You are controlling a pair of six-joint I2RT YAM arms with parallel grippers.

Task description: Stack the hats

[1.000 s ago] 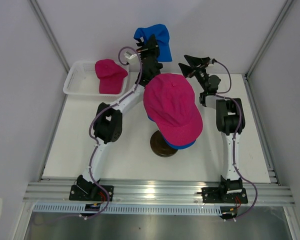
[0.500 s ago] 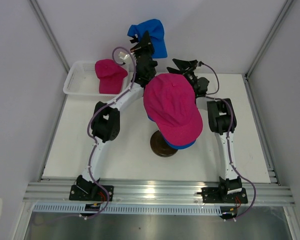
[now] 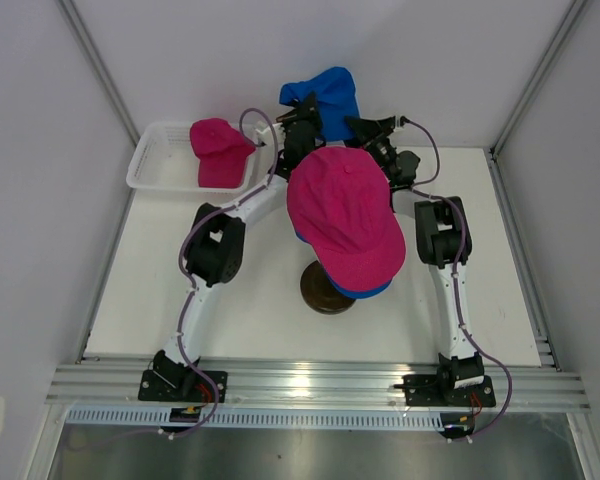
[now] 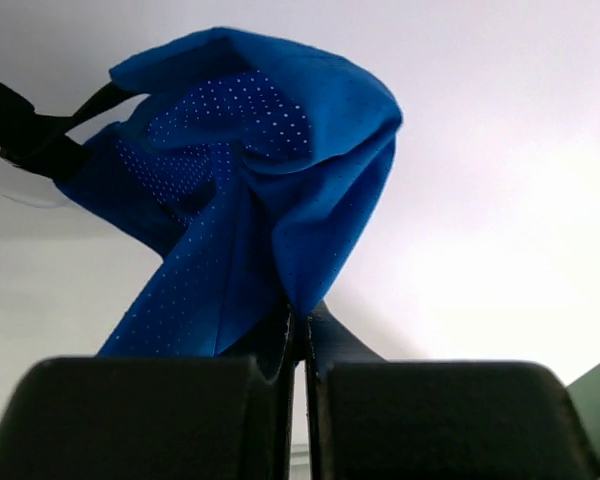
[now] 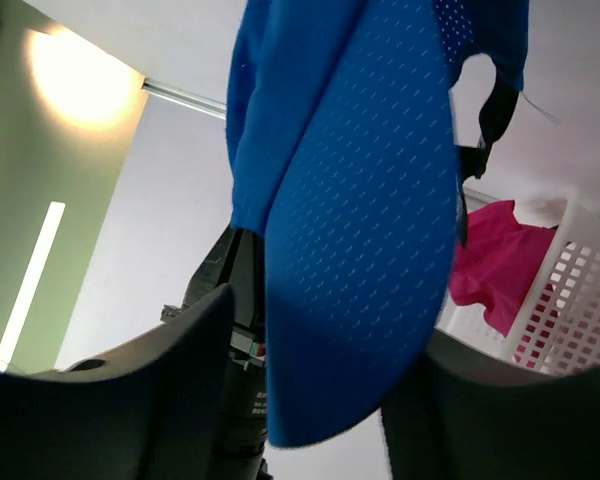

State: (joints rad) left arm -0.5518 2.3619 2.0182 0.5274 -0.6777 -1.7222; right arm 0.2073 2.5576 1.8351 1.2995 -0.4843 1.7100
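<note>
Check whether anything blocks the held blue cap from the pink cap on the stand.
No loose object does. Only the grippers, the left shut on the blue cap's cloth and the right open around it, sit between it and the pink cap.

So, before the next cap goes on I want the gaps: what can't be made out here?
Top view: the central pink cap covers the stand; only a blue edge and the dark base show, so the stack's count is unclear.
Right wrist view: the raised blue cap fills the middle, hiding part of the basket behind.
</note>
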